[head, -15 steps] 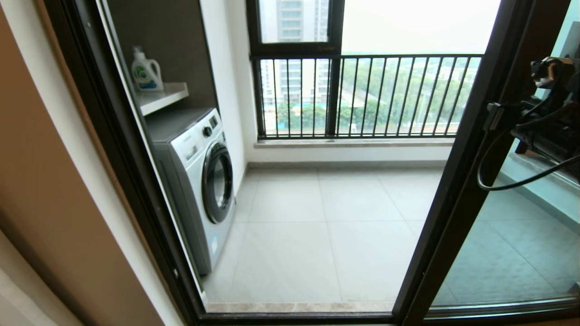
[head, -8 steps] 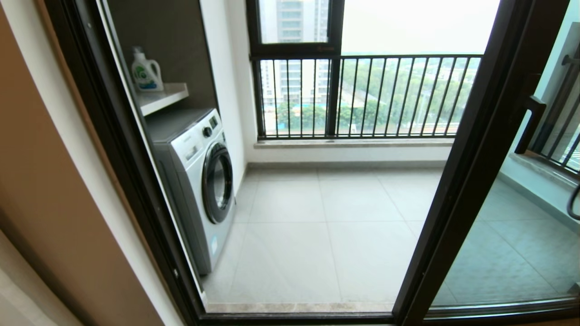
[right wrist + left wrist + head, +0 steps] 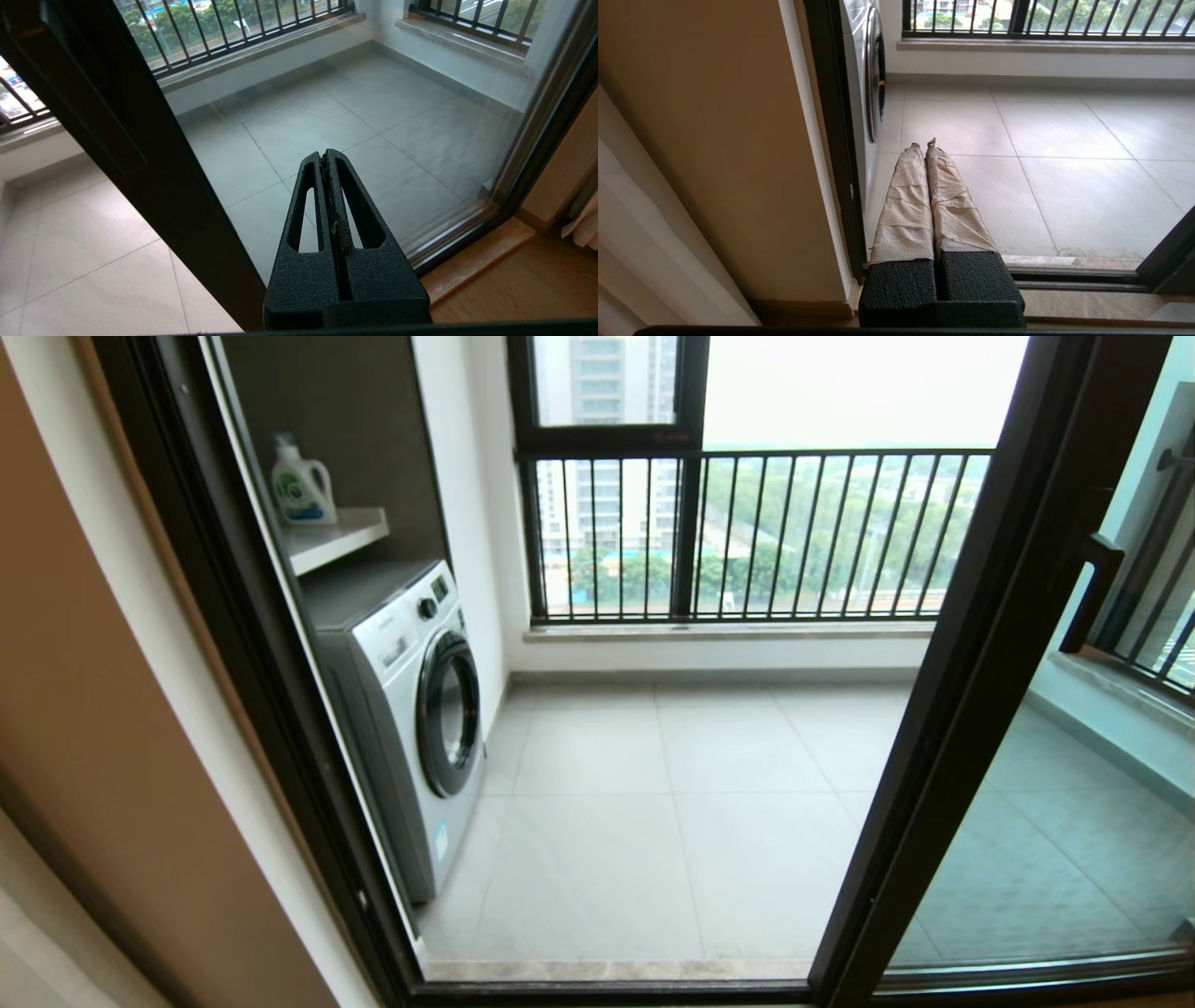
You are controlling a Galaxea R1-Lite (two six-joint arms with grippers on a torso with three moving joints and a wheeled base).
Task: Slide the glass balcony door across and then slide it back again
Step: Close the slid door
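Observation:
The glass balcony door (image 3: 962, 709) stands at the right of the opening, its dark upright slanting across the head view with the slim handle (image 3: 1086, 595) on it. The doorway to its left is open onto the tiled balcony. Neither arm shows in the head view. My right gripper (image 3: 323, 157) is shut and empty, held low in front of the door's glass (image 3: 397, 93), just right of the upright (image 3: 154, 186) and below the handle (image 3: 100, 121), touching nothing. Low by the left door jamb, my left gripper (image 3: 923, 143), wrapped in beige tape, is shut and idle.
A washing machine (image 3: 411, 709) stands at the balcony's left under a shelf (image 3: 336, 537) with a detergent bottle (image 3: 301, 483). The barred window (image 3: 747, 537) closes the far side. The floor track (image 3: 607, 971) runs along the threshold. A tan wall (image 3: 93, 756) and a curtain (image 3: 635, 242) are at left.
My right arm, up at the door handle a second ago, has pulled back and dropped out of the head view. The door has not visibly moved.

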